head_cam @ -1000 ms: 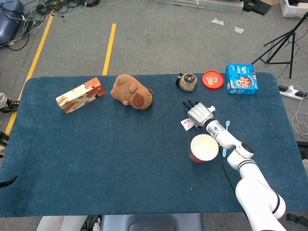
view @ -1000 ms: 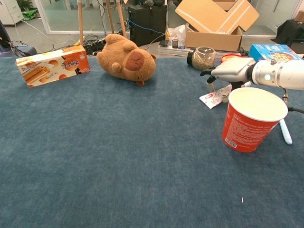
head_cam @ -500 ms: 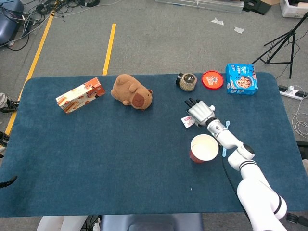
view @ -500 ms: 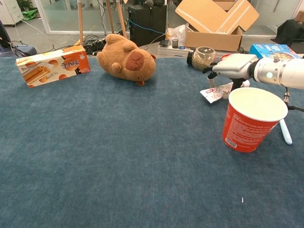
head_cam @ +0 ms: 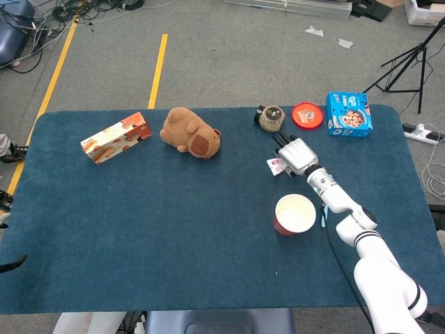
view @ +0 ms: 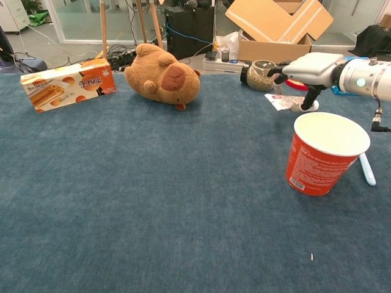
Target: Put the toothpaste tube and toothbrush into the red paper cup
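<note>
The red paper cup (head_cam: 295,213) (view: 324,155) stands upright and empty on the blue table, right of centre. Beyond it, my right hand (head_cam: 295,154) (view: 308,66) grips the white toothpaste tube (head_cam: 276,167) (view: 287,102), which hangs under the fingers just off the cloth. The tube is past the cup's far rim, not over it. A light blue toothbrush (view: 366,169) lies flat on the table beside the cup's right side, below my right forearm. My left hand's fingertips show at the left edge of the head view.
An orange biscuit box (head_cam: 115,137) (view: 67,83) and a brown plush animal (head_cam: 190,132) (view: 164,76) lie at the far left. A jar (head_cam: 271,118) (view: 261,74), a red lid (head_cam: 307,115) and a blue box (head_cam: 349,114) line the far edge, close behind my right hand.
My right hand has lifted and moved away toward the far edge, taking the toothpaste tube with it. The cup and toothbrush have not moved.
</note>
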`<state>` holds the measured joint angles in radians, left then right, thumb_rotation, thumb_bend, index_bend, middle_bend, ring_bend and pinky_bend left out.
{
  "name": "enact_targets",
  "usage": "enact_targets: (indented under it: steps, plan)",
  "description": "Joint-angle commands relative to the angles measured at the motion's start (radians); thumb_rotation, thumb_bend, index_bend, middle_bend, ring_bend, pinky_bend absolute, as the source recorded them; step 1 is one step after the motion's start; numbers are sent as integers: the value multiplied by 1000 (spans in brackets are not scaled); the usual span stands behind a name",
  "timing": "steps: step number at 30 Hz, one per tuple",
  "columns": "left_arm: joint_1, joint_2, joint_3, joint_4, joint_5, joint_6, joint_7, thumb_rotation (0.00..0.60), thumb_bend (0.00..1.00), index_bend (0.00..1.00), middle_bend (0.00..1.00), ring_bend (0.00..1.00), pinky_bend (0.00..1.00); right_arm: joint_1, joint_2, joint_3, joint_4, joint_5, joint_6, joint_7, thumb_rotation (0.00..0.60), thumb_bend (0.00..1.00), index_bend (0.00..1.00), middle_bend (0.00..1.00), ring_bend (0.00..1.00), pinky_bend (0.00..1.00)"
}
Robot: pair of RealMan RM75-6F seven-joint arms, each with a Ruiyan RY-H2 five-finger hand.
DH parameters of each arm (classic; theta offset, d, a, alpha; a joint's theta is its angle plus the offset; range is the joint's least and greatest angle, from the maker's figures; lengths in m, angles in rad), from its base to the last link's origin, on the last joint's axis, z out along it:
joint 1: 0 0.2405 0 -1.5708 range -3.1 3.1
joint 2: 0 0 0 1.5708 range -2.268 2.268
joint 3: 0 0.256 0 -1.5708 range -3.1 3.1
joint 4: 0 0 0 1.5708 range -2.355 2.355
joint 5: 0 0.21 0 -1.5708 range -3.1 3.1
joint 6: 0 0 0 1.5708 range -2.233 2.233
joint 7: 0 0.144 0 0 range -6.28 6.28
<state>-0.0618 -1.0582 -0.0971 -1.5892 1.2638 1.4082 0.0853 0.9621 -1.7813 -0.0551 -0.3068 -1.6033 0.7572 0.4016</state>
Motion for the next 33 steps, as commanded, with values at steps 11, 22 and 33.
enact_targets:
  steps: [11,22,33]
  plan:
    - [0,6,5,-13,15,3,-3,600,0,163,311,246,222,-32,106,71,-177,62,81,-73,600,227,661,108,0,229]
    - [3,11,10,-26,29,12,-3,600,0,163,311,246,222,-67,220,137,-375,129,122,-168,600,227,661,110,0,229]
    - [2,13,12,-32,33,12,0,600,0,163,311,246,222,-103,311,183,-546,184,137,-208,600,227,660,114,0,229]
